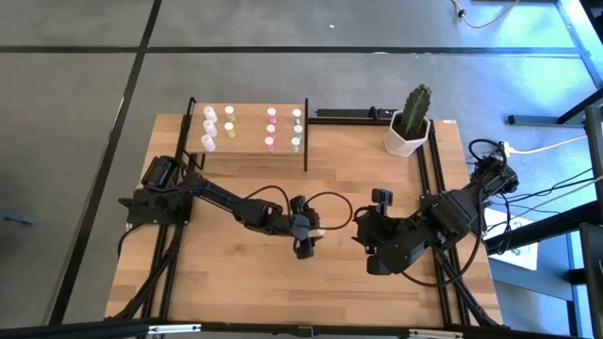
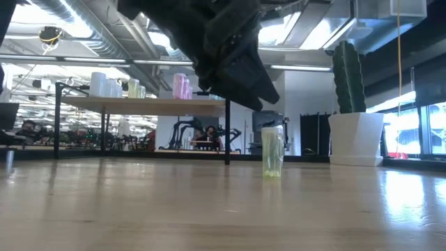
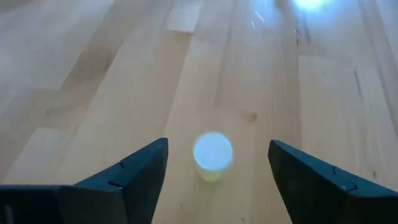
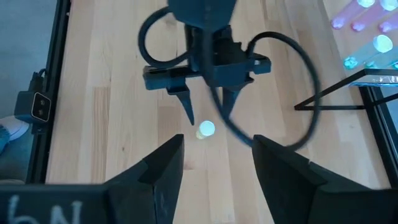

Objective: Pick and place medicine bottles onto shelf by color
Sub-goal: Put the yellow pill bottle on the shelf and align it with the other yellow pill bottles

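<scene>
Left gripper [image 2: 230,63] is cut off by the low view's top edge; fingertips are not made out against the dark body. Vials on the shelf [image 1: 247,151] are clear enough in the high view for counting. Cactus [image 2: 348,77] top is fully visible in the low view.

Eleven medicine bottles [image 1: 271,114] on one shelf [image 1: 249,141], one pale-green bottle [image 1: 317,227] at the table's centre, one cactus pot [image 1: 407,135] at two o'clock

A pale green vial [image 2: 272,150] stands upright on the table [image 2: 139,209].
</scene>
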### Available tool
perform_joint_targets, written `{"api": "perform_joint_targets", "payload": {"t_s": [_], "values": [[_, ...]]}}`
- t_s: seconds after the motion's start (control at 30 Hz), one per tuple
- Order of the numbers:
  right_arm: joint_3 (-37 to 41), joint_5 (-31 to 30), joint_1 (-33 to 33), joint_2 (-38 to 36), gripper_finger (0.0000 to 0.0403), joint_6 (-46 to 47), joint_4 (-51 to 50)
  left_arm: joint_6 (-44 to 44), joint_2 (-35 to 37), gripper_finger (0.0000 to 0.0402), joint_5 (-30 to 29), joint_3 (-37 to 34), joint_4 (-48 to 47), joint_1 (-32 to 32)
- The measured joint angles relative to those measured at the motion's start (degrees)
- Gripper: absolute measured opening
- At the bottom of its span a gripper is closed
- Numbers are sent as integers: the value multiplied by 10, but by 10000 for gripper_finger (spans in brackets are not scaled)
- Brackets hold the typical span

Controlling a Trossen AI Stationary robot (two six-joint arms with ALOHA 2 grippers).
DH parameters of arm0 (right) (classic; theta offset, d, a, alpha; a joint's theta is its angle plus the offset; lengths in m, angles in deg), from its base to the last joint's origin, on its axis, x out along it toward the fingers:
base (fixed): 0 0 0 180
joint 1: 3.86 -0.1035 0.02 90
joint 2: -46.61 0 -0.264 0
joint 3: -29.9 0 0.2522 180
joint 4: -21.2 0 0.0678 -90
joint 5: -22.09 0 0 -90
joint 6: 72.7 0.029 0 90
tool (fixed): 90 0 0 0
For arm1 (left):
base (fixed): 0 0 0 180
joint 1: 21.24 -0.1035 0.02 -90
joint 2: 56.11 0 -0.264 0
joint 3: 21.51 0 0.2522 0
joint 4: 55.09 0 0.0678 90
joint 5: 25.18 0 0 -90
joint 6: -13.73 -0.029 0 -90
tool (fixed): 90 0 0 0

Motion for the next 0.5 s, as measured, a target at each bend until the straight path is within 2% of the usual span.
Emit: {"api": "perform_joint_targets", "payload": {"t_s": [0.17, 0.5], "values": [[0, 0, 0, 0, 192, 0, 0, 0, -3, 286, 24, 0, 8, -16], [0, 0, 0, 0, 192, 0, 9, -1, -51, 288, 24, 0, 53, -15]]}}
